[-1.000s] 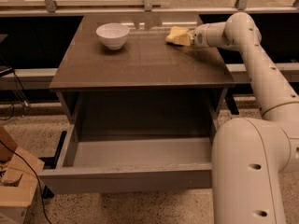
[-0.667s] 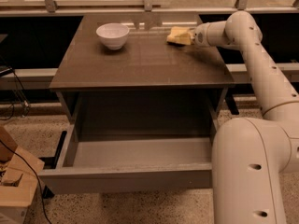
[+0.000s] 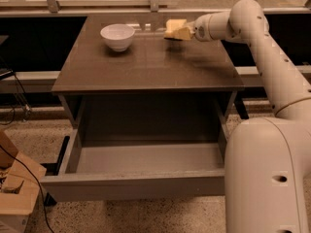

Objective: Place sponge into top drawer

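The pale-yellow sponge (image 3: 173,26) is at the back of the cabinet top, right of centre, held just above the surface. My gripper (image 3: 181,32) reaches in from the right and is shut on the sponge. The top drawer (image 3: 131,184) is pulled fully open below the cabinet top. Its inside (image 3: 146,158) is grey and holds nothing. The sponge is behind and well above the drawer opening.
A white bowl (image 3: 117,36) stands on the cabinet top (image 3: 146,67) at the back left. My arm (image 3: 272,62) and white base (image 3: 267,174) fill the right side. A cardboard box (image 3: 14,188) and cables lie on the floor at left. A rail runs behind the cabinet.
My gripper has moved a little left and up with the sponge in it, lifting it off the cabinet top. The bowl and the drawer have not moved.
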`<state>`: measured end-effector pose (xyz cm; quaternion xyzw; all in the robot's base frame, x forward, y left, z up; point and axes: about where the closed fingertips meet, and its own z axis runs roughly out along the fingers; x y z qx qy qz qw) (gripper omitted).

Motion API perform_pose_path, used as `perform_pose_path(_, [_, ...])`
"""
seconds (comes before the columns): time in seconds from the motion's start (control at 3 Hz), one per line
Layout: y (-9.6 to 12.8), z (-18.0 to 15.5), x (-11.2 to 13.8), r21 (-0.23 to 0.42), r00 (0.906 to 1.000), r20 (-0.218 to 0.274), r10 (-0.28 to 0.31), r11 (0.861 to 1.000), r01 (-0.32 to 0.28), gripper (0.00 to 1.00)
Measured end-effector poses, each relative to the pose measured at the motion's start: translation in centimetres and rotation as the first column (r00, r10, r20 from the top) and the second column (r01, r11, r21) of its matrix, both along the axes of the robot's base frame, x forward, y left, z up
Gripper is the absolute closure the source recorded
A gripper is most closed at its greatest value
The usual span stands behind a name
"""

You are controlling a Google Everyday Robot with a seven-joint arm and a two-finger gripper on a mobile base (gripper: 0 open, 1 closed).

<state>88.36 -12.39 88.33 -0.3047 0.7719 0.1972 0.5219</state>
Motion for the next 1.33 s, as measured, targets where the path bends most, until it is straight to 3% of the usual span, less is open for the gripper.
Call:
perform_pose_path(0.33, [2.9, 4.4, -4.4, -0.022, 0.9821, 0.060, 0.179, 0.984, -0.178, 1.00])
perform_pose_path(0.67, [3.5, 10.4, -10.8, -0.046, 0.9341, 0.159, 0.320, 0.947, -0.317, 1.00])
perform_pose_path(1.0, [1.8, 16.7, -20.7, -0.010, 0.8997, 0.284, 0.331, 0.939, -0.343, 1.00])
perform_pose_path(1.33, [1.8, 16.5, -20.6, -0.010, 0.9010, 0.280, 0.332, 0.939, -0.343, 1.00])
